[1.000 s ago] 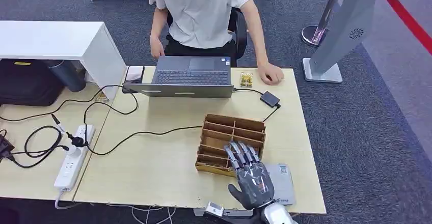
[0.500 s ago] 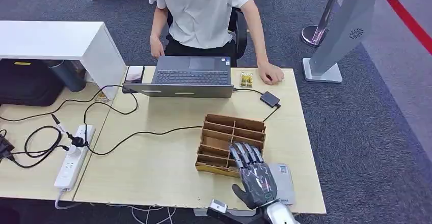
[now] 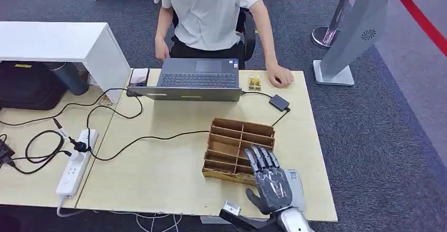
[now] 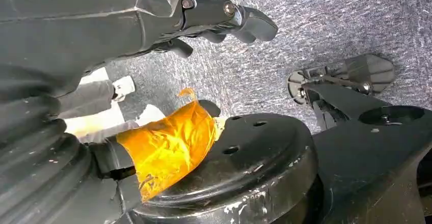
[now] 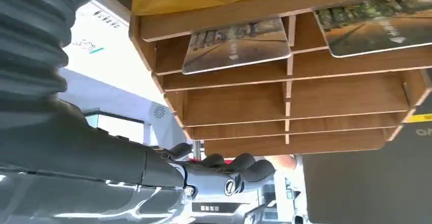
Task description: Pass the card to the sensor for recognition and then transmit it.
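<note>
A wooden slotted rack [image 3: 240, 142] stands on the right half of the light wood table [image 3: 158, 163]. In the right wrist view two cards [image 5: 234, 43] [image 5: 377, 25] lie in slots of the rack [image 5: 285, 102]. My right hand [image 3: 270, 182] hovers over the rack's near right corner with its fingers spread, holding nothing. A grey flat pad [image 3: 298, 187] lies partly hidden under this hand, near the table's front edge. A small black box [image 3: 279, 103] on a cable sits beyond the rack. My left hand [image 4: 219, 20] hangs over the carpet with nothing in it.
A person sits at the far side behind an open laptop [image 3: 199, 79], one hand [image 3: 279, 76] resting on the table. Cables and a power strip [image 3: 78, 161] cover the left part. A small yellow packet [image 3: 255, 81] lies beside the laptop. A silver stand [image 3: 348, 31] rises at the right.
My right hand has drifted to the right, off the rack's middle toward the grey pad. Nothing else moved.
</note>
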`<state>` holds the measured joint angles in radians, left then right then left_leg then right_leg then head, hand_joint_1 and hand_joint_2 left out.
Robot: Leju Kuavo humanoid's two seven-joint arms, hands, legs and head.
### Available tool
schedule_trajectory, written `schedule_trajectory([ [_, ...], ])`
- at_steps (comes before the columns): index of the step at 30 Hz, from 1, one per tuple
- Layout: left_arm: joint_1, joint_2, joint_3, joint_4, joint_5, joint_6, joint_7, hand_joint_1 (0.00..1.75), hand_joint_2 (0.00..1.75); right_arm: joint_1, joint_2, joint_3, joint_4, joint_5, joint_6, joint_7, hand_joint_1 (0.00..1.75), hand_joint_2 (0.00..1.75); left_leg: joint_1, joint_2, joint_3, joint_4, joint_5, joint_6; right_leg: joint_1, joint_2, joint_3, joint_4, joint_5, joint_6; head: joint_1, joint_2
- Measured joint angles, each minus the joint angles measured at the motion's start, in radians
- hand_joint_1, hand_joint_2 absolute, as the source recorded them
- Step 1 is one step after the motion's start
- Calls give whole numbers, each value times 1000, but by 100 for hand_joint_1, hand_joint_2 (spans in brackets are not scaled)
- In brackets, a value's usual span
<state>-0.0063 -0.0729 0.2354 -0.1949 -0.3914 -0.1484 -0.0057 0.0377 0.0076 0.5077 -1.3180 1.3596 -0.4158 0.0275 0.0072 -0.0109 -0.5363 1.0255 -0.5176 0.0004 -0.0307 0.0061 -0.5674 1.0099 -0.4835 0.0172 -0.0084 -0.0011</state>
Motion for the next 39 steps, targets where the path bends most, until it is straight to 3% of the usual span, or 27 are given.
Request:
schedule_trajectory([
  [10,0,0,0,0,-3,0,0,0,175,1,7,-13,22,-8,-6,-1,0,175,0,0,0,0,0,0,0,0,0,0,0,0,0,0],
  [18,0,0,5,0,-5,2,2,0,175,3,20,-10,22,-20,-13,-50,0,175,0,0,0,0,0,0,0,0,0,0,0,0,0,0],
  [28,0,0,9,0,-10,4,2,0,175,3,31,0,18,-33,-10,-59,0,175,0,0,0,0,0,0,0,0,0,0,0,0,0,0],
  [29,0,0,9,0,-11,4,2,0,175,3,31,0,18,-36,-10,-60,175,175,0,0,0,0,0,0,0,0,0,0,0,0,0,0],
  [39,0,-1,20,0,-16,1,2,0,175,3,31,2,33,-108,6,-82,175,175,0,0,0,0,0,0,0,0,0,0,0,0,0,0],
])
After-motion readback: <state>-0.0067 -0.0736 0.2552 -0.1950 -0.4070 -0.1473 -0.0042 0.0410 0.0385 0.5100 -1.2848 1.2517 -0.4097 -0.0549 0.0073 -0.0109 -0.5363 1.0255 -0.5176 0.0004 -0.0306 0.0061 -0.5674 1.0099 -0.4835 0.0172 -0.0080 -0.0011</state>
